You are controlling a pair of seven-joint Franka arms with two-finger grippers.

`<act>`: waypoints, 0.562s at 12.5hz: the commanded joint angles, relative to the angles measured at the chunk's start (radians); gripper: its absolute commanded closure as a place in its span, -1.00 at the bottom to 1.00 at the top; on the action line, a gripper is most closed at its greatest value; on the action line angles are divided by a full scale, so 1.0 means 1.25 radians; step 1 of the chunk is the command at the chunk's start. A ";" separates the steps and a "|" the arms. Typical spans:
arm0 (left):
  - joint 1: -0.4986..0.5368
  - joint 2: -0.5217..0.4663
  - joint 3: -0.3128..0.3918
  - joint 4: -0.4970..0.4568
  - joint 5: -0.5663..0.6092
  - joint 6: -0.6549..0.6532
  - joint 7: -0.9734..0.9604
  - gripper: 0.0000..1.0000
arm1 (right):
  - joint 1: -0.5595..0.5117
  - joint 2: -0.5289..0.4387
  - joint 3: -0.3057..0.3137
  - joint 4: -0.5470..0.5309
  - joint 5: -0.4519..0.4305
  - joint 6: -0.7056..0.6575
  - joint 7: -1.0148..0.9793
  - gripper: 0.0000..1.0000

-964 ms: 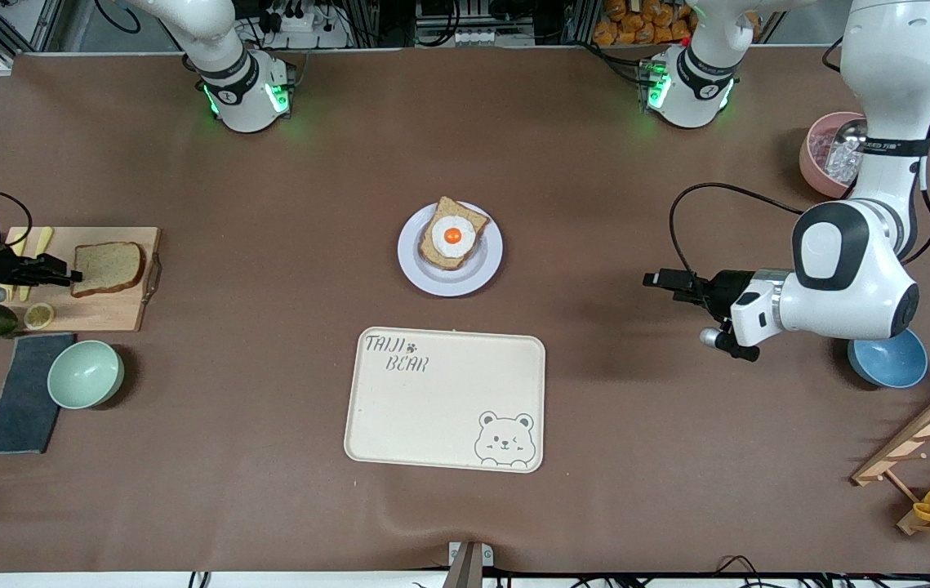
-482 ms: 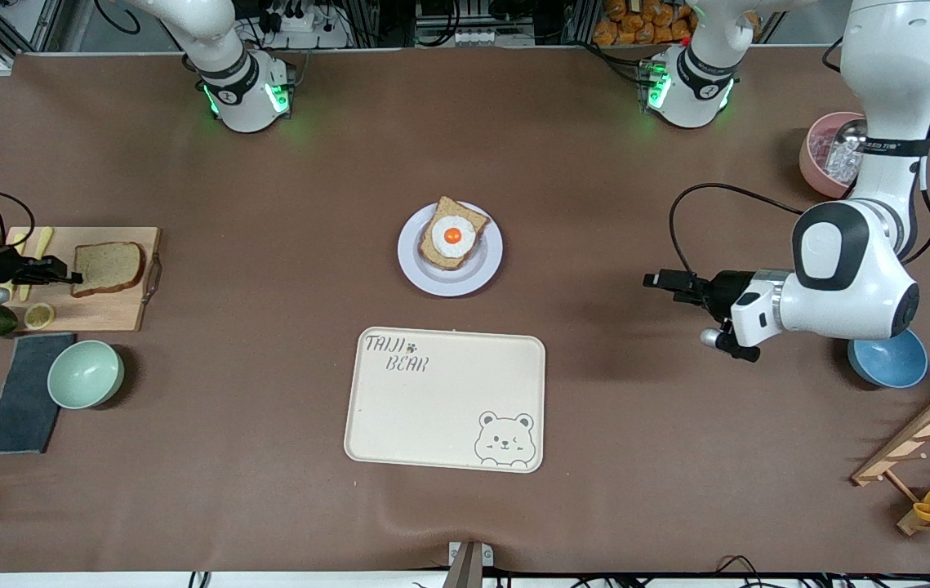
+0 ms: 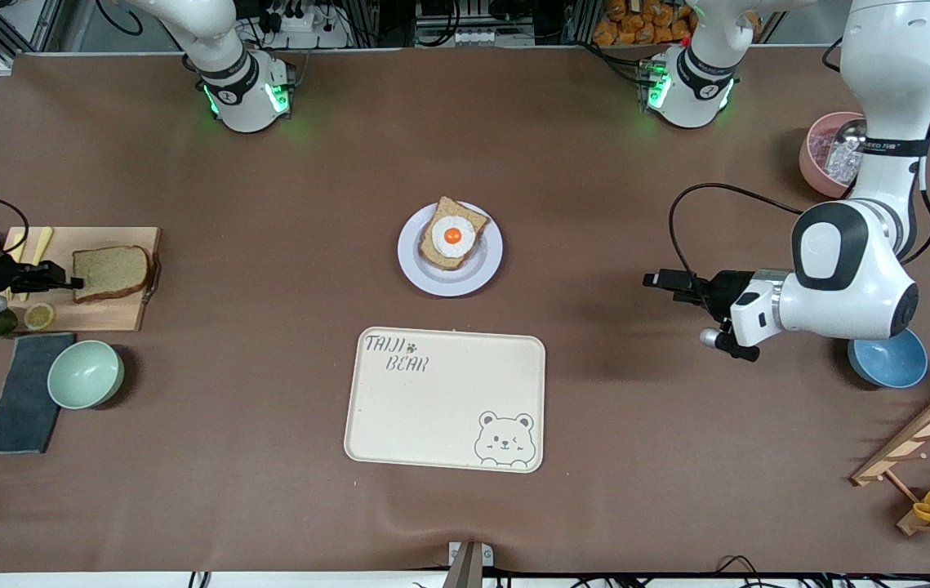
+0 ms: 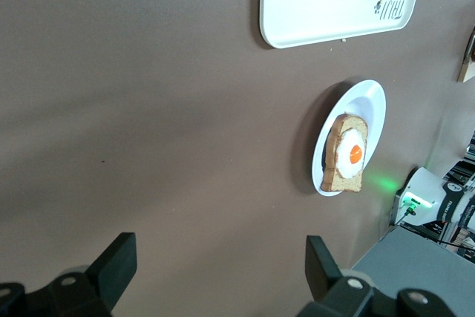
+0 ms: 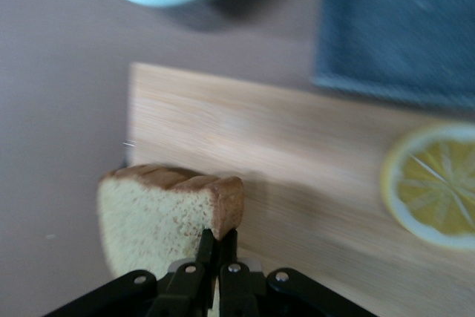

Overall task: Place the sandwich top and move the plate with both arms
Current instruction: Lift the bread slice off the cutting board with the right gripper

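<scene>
The sandwich top (image 3: 113,272), a plain brown bread slice, is held just above a wooden cutting board (image 3: 97,314) at the right arm's end of the table. My right gripper (image 3: 74,282) is shut on its crust edge, and the right wrist view shows the slice (image 5: 159,213) pinched between the closed fingers of that gripper (image 5: 217,237). The plate (image 3: 432,286) sits mid-table and holds the slice with a fried egg (image 3: 452,235). My left gripper (image 3: 651,280) waits open and empty over bare table toward the left arm's end. The left wrist view shows it (image 4: 220,246) with the plate (image 4: 375,105) farther off.
A lemon slice (image 3: 39,315), an avocado, a mint bowl (image 3: 86,374) and a dark cloth (image 3: 24,392) surround the board. The cream bear tray (image 3: 444,400) lies nearer the front camera than the plate. A blue bowl (image 3: 889,359), a pink bowl and a wooden rack stand at the left arm's end.
My right gripper has shifted slightly and closed on the bread slice, and the slice has moved a little off the board. The left arm has not moved.
</scene>
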 commanded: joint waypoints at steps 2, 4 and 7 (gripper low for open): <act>-0.005 -0.003 0.001 -0.008 -0.017 0.012 -0.005 -1.00 | 0.090 -0.011 0.004 0.074 0.015 -0.148 0.114 1.00; -0.005 -0.003 0.001 -0.008 -0.017 0.012 -0.005 -1.00 | 0.148 -0.033 0.008 0.073 0.059 -0.197 0.213 1.00; -0.006 -0.003 0.001 -0.008 -0.017 0.012 -0.005 -1.00 | 0.233 -0.065 0.009 0.071 0.100 -0.228 0.315 1.00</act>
